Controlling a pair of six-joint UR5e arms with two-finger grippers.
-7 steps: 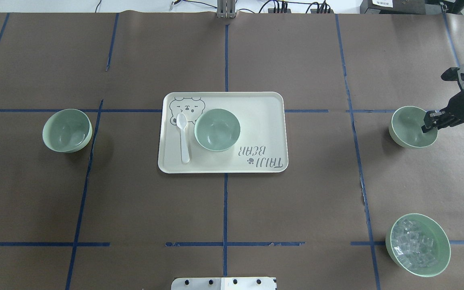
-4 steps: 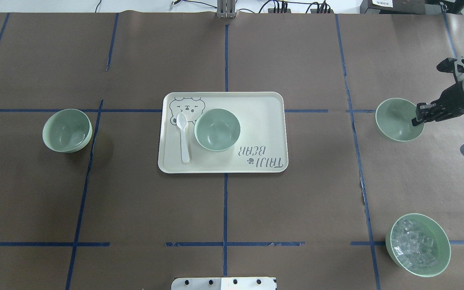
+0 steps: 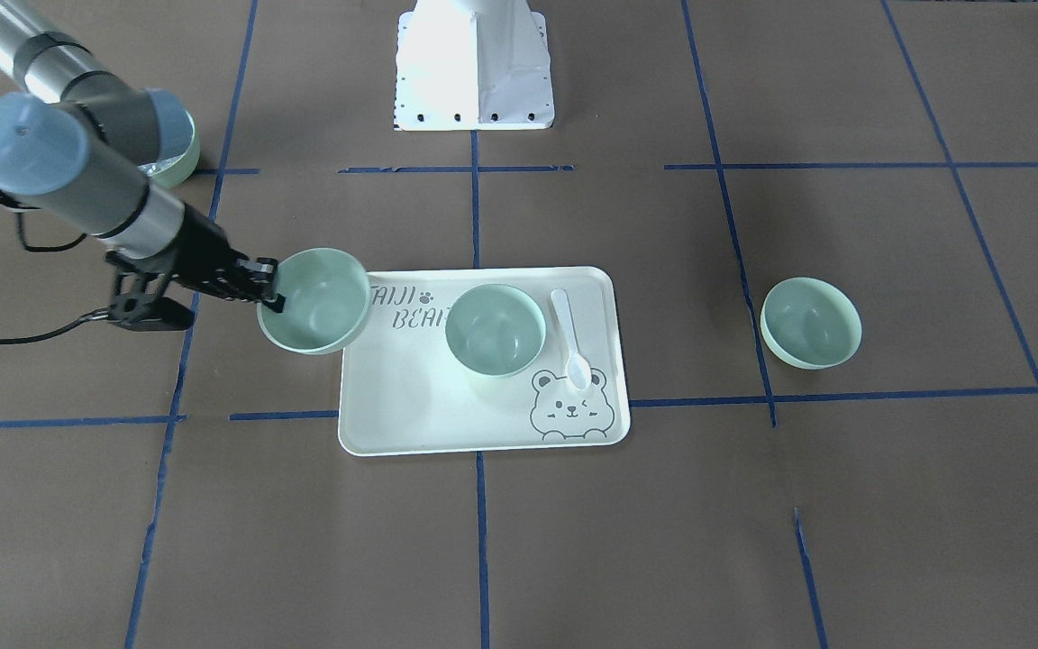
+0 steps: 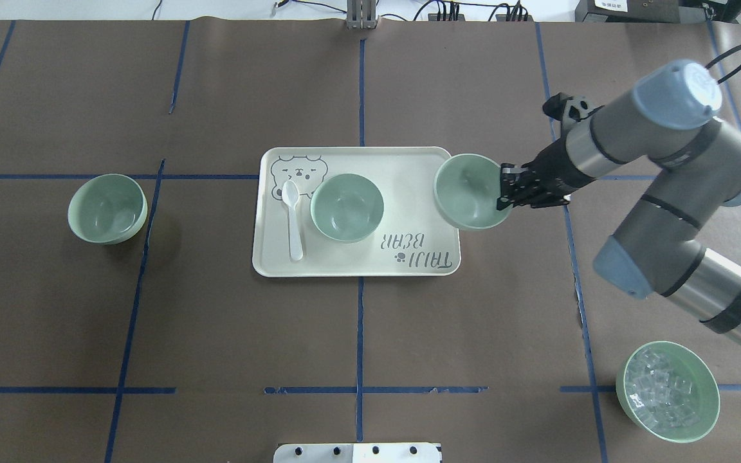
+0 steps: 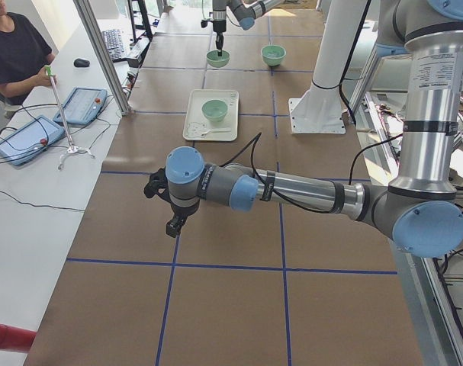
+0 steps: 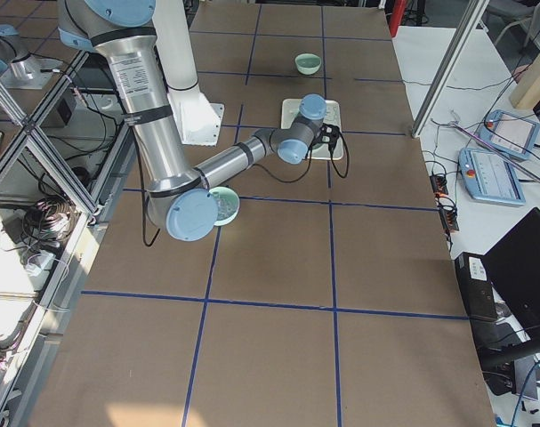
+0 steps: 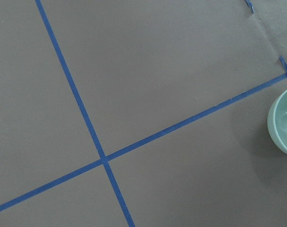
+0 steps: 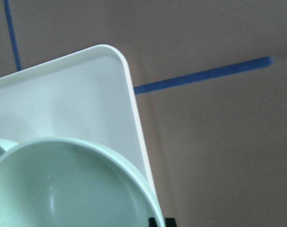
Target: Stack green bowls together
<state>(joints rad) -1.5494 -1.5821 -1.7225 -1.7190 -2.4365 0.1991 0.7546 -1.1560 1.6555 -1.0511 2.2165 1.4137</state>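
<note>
My right gripper [image 4: 504, 193] is shut on the rim of a pale green bowl [image 4: 470, 191] and holds it above the right edge of the cream tray [image 4: 409, 167]. In the front view the same gripper [image 3: 271, 293] grips that bowl [image 3: 316, 299]. The right wrist view shows the held bowl [image 8: 63, 189] over the tray's corner [image 8: 63, 104]. A second green bowl [image 4: 347, 207] sits on the tray. A third green bowl [image 4: 107, 208] stands on the table at the far left. My left gripper [image 5: 173, 226] shows only in the exterior left view; it is empty, but I cannot tell whether it is open or shut.
A white spoon [image 4: 292, 218] lies on the tray left of the middle bowl. A green bowl with clear cubes [image 4: 666, 391] stands at the near right, under my right arm. The robot's white base [image 3: 474, 63] is at the table's near edge.
My right gripper has carried its bowl leftward from the table's right part to over the tray's right edge. The other bowls have not moved.
</note>
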